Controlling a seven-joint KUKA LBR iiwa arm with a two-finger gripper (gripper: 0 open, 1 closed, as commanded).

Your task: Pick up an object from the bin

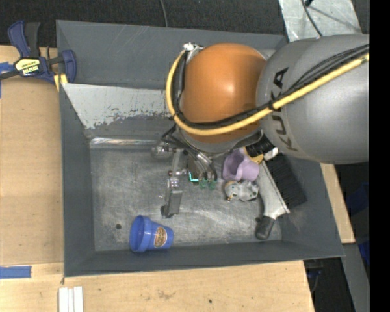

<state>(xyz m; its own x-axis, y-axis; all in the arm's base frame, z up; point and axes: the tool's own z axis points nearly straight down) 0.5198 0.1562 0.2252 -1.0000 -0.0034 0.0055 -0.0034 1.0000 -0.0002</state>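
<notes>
Few loose items in bin (pixel 75 174). End effector (pixel 174 197) spread or closed: cannot tell. Nearest candidate, purple plastic piece (pixel 239 168), just right of end effector: judged light, stiff, slick; grip across narrow body.

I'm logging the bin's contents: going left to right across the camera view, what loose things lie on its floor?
Blue plastic cup lying on its side → purple cup-shaped thing → white-handled black brush.
</notes>
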